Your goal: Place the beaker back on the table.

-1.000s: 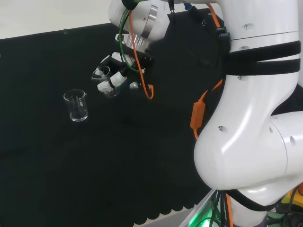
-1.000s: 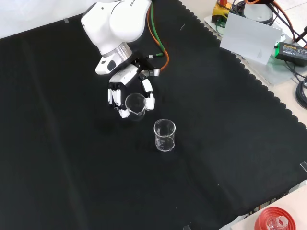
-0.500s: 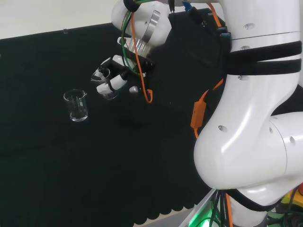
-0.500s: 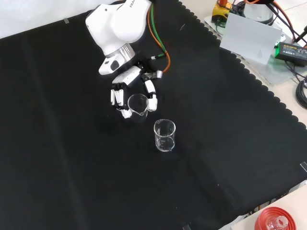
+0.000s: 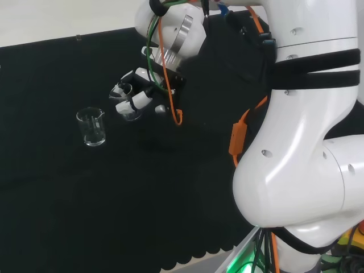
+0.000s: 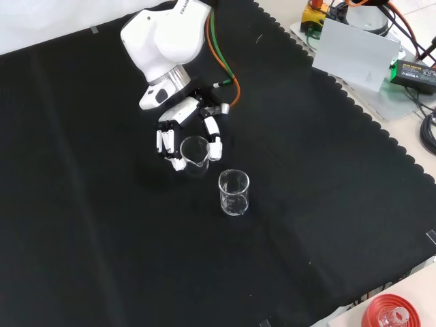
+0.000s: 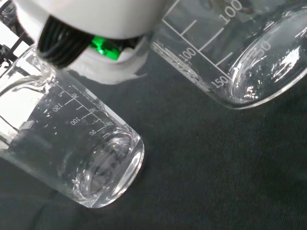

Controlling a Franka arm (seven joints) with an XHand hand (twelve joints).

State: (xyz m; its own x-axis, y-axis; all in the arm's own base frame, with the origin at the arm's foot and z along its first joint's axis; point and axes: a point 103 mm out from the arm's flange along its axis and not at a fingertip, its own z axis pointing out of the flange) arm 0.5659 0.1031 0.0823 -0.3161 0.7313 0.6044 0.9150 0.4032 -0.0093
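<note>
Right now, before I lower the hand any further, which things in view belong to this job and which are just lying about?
Part of the job:
- the hand, fingers curled round a beaker
- the held beaker
- the black cloth it goes down on

Just lying about:
- the second beaker, standing free on the cloth
- the red ribbed stand at the front view's bottom right corner

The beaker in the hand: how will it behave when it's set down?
The held beaker looks like clear, empty glass, so probably light, smooth against the fingers and breakable. Its flat base should stand steadily unless it touches the second beaker nearby.
</note>
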